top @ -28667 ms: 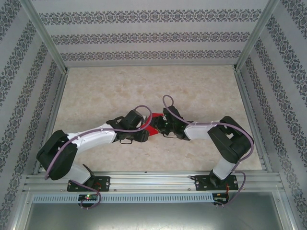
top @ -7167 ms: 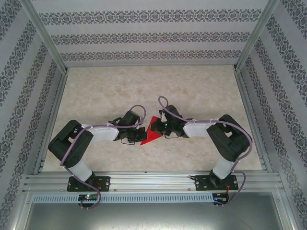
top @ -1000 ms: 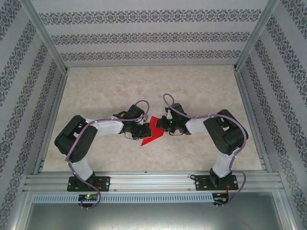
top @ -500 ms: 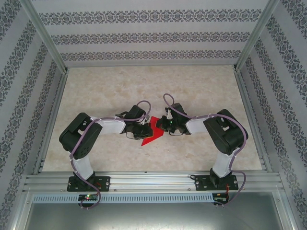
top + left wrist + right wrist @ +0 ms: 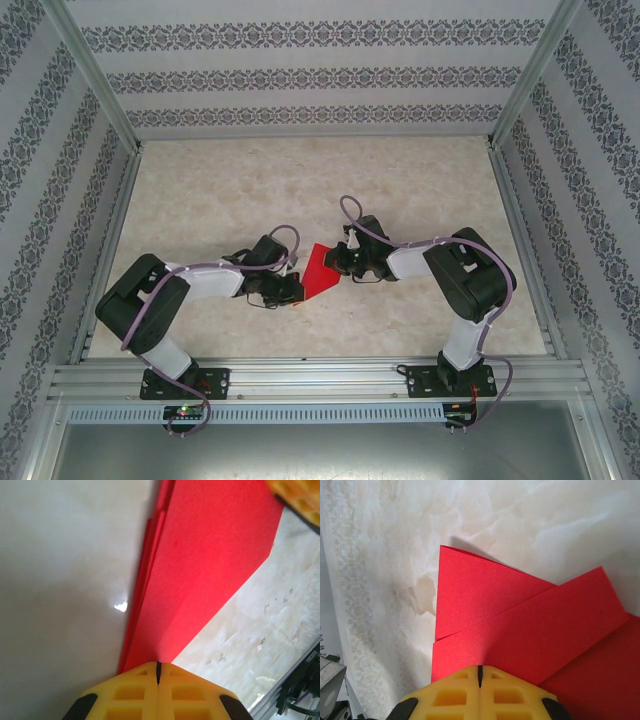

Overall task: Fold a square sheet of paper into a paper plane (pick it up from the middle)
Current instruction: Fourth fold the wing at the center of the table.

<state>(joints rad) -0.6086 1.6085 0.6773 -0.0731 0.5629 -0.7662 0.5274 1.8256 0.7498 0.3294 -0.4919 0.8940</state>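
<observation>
At centre, L gripper [image 5: 158, 672] & R gripper [image 5: 480, 675] each clamped on folded red paper [image 5: 318, 272].

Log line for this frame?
paper: folded, layered | left hand: shut on paper | right hand: shut, over paper

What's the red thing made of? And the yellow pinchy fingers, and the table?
The red sheet looks like thin matte paper: it holds sharp creases and flat layered flaps. The yellow fingers of the right gripper look like moulded plastic, maybe rubbery, with square pockets. The table has a smooth marble-look top; real stone or a printed surface, I cannot tell.
</observation>
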